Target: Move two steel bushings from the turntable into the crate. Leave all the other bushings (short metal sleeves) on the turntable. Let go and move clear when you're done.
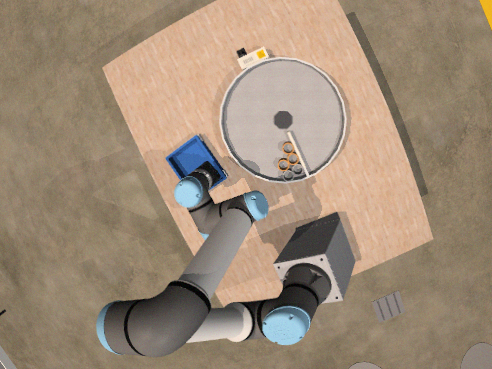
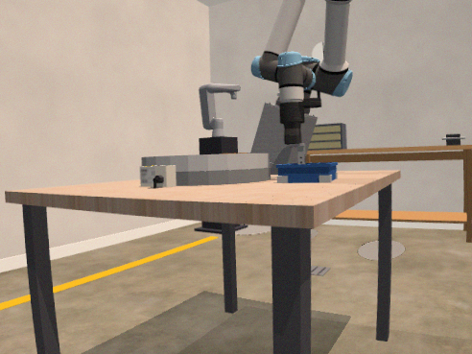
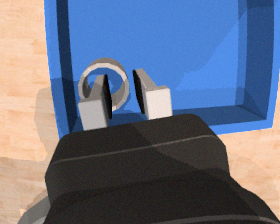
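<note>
The blue crate (image 1: 192,160) stands on the table left of the grey turntable (image 1: 283,119). My gripper (image 3: 121,86) hangs just above the crate's near right part, also seen in the side view (image 2: 294,154). Its fingers stand partly apart with blue floor and part of a grey ring showing between them. One steel bushing, a grey ring, lies on the crate floor behind the left fingertip, its right side showing between the fingers. On the turntable's near edge sit steel bushings (image 1: 293,167) and orange-rimmed bushings (image 1: 285,156) beside a pale bar (image 1: 300,152).
A small control box (image 1: 252,56) sits at the turntable's far edge. The robot's grey base block (image 1: 317,257) stands at the table's near right. A dark hub (image 1: 283,119) marks the turntable's centre.
</note>
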Motion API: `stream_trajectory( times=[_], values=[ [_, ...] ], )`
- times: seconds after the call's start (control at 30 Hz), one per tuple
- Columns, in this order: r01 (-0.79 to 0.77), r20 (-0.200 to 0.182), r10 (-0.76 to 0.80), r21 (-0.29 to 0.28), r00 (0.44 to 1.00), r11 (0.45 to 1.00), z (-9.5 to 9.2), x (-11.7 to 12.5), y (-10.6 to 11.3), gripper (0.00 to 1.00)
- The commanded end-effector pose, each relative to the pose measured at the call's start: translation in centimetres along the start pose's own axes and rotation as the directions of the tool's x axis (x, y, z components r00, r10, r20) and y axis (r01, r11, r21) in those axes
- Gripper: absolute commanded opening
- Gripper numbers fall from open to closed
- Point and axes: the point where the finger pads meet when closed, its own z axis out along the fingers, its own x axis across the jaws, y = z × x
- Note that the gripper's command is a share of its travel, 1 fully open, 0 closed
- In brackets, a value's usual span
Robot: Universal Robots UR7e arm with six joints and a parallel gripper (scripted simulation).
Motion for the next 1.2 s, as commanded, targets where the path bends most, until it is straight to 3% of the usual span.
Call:
stream_trajectory(
  times=[0.0,0.8,0.97,1.17],
  values=[
    [0.0,-0.001,0.0,0.0,1.0,1.0,-0.2,0.0,0.0,0.47],
    [0.0,-0.001,0.0,0.0,1.0,1.0,-0.7,0.0,0.0,0.47],
    [0.0,-0.001,0.0,0.0,1.0,1.0,-5.9,0.0,0.0,0.47],
    [0.0,-0.001,0.0,0.0,1.0,1.0,-5.9,0.0,0.0,0.47]
  ],
)
